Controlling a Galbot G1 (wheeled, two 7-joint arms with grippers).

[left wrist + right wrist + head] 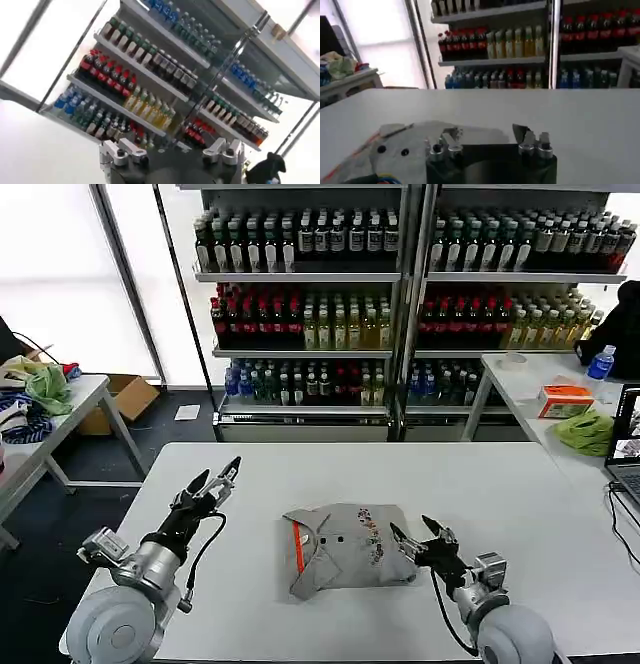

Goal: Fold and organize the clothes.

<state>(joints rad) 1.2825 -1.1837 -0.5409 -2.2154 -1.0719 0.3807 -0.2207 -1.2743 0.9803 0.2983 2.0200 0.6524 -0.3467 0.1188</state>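
The shirt (345, 549) lies folded on the white table (520, 514), near the middle of the table's front half. Its collar and an orange strip (298, 546) are on its left side, and the small coloured print is on top, toward its right. In my right wrist view I see the collar end of the shirt (395, 145), with two dark buttons; the rest is partly hidden behind my own fingers.

My right gripper (424, 540) is at the right edge of the shirt, low over the table, with the fingers apart. One fingertip (521, 132) seems to be at the cloth's edge, but I cannot tell if it touches. Nothing is between the fingers.

My left gripper (214, 482) is to the left of the shirt, well apart from it, lifted above the table and pointing away from me. Its fingers are apart too and hold nothing. In my left wrist view the fingers (122, 152) stand before the bottle shelves (150, 65).

Behind the shirt, past the table, these shelves fill the wall.
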